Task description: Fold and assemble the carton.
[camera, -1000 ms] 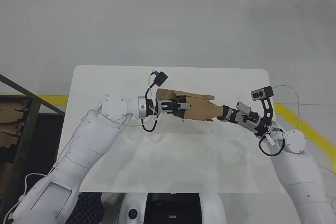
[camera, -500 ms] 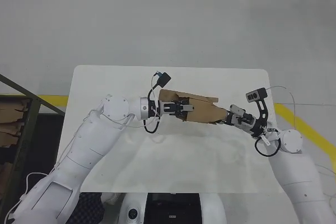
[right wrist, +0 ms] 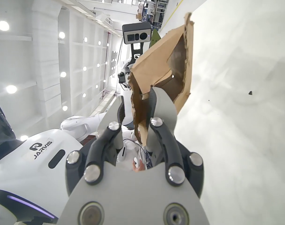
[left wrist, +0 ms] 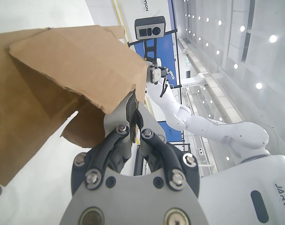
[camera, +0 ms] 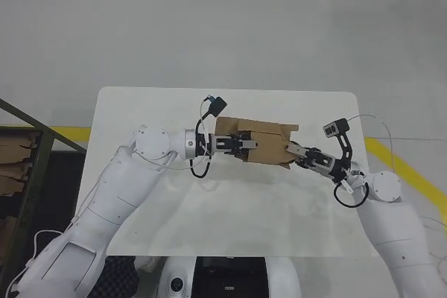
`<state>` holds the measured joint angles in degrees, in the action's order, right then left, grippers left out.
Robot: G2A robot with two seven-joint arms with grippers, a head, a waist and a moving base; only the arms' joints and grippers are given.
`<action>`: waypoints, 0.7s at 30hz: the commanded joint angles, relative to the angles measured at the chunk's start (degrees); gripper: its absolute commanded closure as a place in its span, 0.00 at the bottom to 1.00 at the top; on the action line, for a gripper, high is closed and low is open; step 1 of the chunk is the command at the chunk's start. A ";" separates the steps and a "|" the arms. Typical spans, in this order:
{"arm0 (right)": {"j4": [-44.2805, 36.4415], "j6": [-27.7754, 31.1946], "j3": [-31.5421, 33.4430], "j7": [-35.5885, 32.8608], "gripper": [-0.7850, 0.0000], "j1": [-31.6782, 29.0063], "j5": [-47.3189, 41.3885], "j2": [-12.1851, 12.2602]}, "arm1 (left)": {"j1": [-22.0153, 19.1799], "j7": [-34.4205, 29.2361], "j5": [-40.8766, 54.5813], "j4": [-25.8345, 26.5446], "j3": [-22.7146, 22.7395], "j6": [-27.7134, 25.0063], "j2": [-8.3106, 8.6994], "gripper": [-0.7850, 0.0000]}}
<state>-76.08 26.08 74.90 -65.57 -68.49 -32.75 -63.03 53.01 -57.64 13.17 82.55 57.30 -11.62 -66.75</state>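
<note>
Brown carton (camera: 272, 131) over white table (camera: 171, 216), one end clamped by left gripper (camera: 243, 141), right gripper (camera: 290, 152) still closing around the other end.

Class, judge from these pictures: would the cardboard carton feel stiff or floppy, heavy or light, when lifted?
Probably light: the left gripper holds the carton by one thin flap. Likely stiff across panels yet hinging at creases. Its ragged edges suggest it tears easily.

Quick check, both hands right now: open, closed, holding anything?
Left hand: closed on one end of the carton.
Right hand: still closing around the carton's other end.
</note>
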 commanded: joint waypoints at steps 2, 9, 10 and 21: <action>-0.10 0.11 -0.04 0.24 1.00 -0.02 0.54 0.04 | 0.04 -0.30 0.59 0.07 0.19 -0.14 0.02 1.00; -0.81 0.07 0.25 1.06 1.00 -0.44 0.41 0.12 | 0.22 -0.81 2.73 -0.12 0.93 -0.85 0.06 0.47; -1.13 0.00 0.41 1.29 1.00 -0.66 0.14 0.15 | 0.25 -0.67 3.07 -0.20 1.31 -1.11 0.11 0.00; -4.73 -1.30 1.72 5.28 1.00 -4.44 -2.93 0.24 | 3.40 5.93 6.37 1.39 7.81 -3.05 0.96 0.00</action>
<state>-80.54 24.92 76.54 -60.78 -72.59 -35.36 -62.77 55.93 -52.53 19.78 83.56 64.44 -14.67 -65.92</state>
